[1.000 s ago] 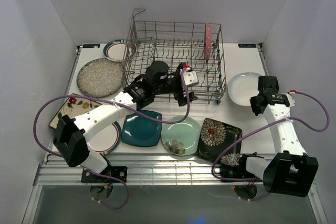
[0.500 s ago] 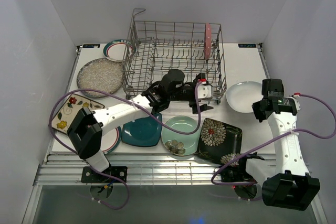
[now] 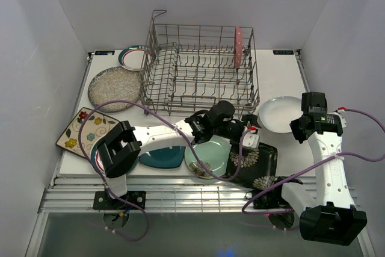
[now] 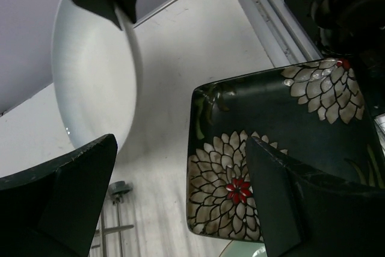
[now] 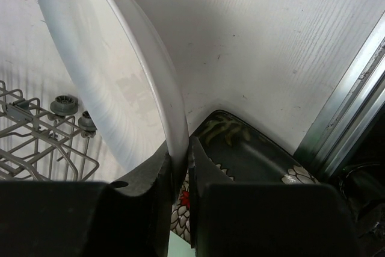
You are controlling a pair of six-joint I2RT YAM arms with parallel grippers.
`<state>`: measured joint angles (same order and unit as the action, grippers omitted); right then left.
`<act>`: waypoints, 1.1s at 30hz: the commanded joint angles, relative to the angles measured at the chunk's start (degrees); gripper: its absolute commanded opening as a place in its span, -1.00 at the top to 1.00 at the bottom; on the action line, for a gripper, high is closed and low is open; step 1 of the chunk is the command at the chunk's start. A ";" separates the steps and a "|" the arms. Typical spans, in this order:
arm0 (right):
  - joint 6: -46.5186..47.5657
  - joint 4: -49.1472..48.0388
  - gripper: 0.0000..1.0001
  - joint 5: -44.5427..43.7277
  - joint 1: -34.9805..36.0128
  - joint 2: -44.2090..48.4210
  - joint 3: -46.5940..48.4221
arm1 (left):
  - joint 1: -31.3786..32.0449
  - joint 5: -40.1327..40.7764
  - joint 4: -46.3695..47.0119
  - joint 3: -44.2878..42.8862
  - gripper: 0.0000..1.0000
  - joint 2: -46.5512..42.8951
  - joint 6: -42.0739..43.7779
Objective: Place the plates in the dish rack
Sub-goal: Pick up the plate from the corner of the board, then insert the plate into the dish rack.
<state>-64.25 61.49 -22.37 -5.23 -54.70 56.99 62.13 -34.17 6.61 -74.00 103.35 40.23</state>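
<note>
The left arm (image 3: 162,133) stretches rightward, left fingers (image 4: 72,179) spread wide above the black floral square plate (image 4: 271,124). The right arm (image 3: 328,161) stands bent, right fingers (image 5: 147,176) clamping the rim of the tilted white oval plate (image 3: 278,112) beside the grey wire dish rack (image 3: 198,70).

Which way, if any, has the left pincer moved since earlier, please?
Yes: the left pincer moved from the dish rack, rightward and nearer, over the black floral plate.
</note>
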 commanded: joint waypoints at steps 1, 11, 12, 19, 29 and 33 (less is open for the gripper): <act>-1.06 -7.97 0.84 -1.54 -0.04 2.58 5.59 | 0.63 -0.10 0.25 -3.25 -0.96 0.97 2.49; -0.27 -7.27 0.84 -1.18 -0.04 5.12 5.59 | 0.98 0.86 0.16 -13.09 -0.96 9.58 2.49; -0.09 -7.09 0.85 -1.10 -0.04 5.30 5.76 | 1.24 0.86 0.16 -13.89 -0.96 10.28 2.23; 0.61 -6.47 0.85 -1.36 -0.04 6.71 5.76 | 1.86 2.09 -0.20 -20.57 -0.96 16.70 0.47; 1.41 -6.39 0.85 -1.54 -0.04 7.67 5.94 | 1.86 2.62 -0.55 -23.39 -0.66 20.66 -0.24; 1.67 -6.39 0.84 -1.71 0.05 8.46 6.02 | 1.86 2.62 -0.46 -22.95 -0.39 20.66 -0.41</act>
<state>-60.88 63.88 -22.35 -5.23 -49.19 57.36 63.61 -31.14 6.07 -95.31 125.27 40.18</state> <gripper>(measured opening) 0.152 0.718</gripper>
